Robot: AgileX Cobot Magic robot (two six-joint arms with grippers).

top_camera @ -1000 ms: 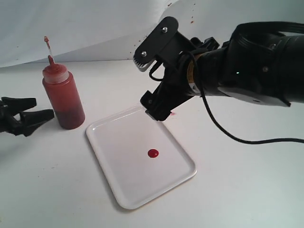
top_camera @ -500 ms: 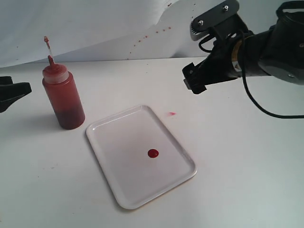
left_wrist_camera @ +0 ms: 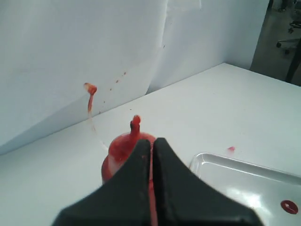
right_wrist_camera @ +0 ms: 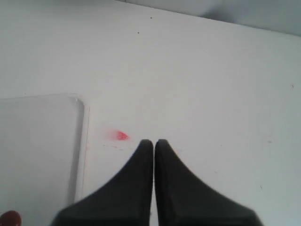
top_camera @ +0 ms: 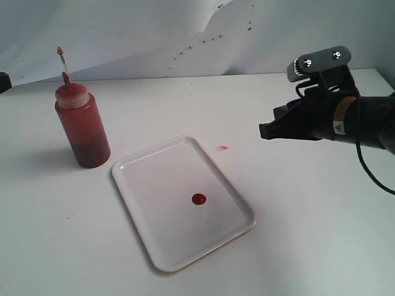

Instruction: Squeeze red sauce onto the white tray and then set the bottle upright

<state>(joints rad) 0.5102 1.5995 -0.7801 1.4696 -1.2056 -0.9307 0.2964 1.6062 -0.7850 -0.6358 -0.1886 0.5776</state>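
Standing upright on the table at the far left, the bottle is free of both grippers, its thin nozzle pointing up. The white tray lies just to its right and nearer, with the red sauce as one small round blob near its middle. A pale pink smear marks the table just past the tray's far right edge. The right gripper hangs above the table well to the right of the tray, jaws pressed together on nothing. The left gripper is likewise closed and empty, off to the bottle's left and apart from it. By my judgement both steps look done. The next move calls only for parking the arms clear without knocking the bottle.
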